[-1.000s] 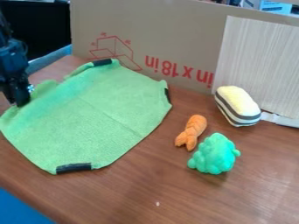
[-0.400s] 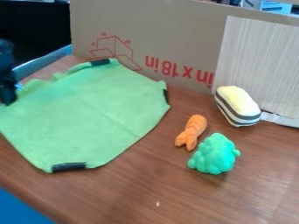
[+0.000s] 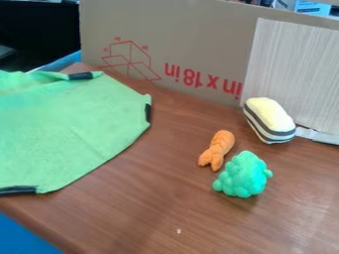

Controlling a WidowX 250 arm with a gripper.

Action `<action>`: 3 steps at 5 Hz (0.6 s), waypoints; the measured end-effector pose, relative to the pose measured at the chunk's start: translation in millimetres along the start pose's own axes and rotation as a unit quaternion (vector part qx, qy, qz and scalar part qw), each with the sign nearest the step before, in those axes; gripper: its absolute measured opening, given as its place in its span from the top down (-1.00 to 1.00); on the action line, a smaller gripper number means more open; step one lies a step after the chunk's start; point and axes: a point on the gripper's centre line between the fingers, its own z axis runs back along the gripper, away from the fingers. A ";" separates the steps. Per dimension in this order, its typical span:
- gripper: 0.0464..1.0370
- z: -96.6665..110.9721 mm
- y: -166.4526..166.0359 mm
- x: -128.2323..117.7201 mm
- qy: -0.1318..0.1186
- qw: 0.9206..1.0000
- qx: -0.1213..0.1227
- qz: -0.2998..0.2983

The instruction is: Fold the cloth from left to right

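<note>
The green cloth (image 3: 73, 129) has slid left, farther past the view's edge.

1. the green cloth (image 3: 66, 129) is running out past the left edge.
2. on the cloth's near side, a dark strip (image 3: 20, 190) is being cut off by that edge.
3. beyond the cloth, a grey thing (image 3: 4, 51) is being cut off too.
4. far right beyond the cloth, cardboard (image 3: 192, 39) is partly hiding a blue-and-white box (image 3: 312, 8).
</note>
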 end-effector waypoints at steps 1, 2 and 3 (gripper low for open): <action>0.99 19.6 -23.8 -3.3 -0.014 1.000 -0.009 -0.012; 0.99 8.7 -78.5 -0.7 0.011 0.998 0.005 -0.061; 0.99 4.9 -122.3 4.4 0.024 0.996 0.008 -0.082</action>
